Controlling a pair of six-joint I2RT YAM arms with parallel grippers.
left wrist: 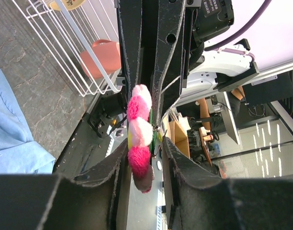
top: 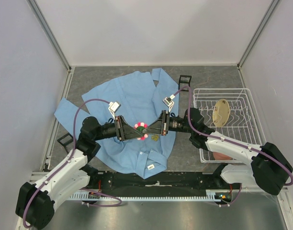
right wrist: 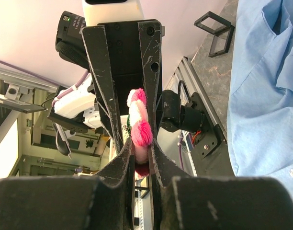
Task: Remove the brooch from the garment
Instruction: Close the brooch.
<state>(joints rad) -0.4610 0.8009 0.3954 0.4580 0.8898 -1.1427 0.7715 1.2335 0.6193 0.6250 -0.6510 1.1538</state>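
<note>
Holds pink brooch (top: 141, 130) above light blue garment (top: 129, 96), pinched tight in right gripper (right wrist: 142, 155). Straddles same brooch with left gripper (left wrist: 145, 160), jaws loosely apart.

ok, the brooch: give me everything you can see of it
The fuzzy round flower-shaped brooch has alternating pink and white petals with a dark centre and a green back edge. It stands edge-on to both wrist cameras, pinched between the pads of the right hand, with the left hand set loosely around its other end. It hangs above the light blue shirt; no cloth shows clinging to it.
</note>
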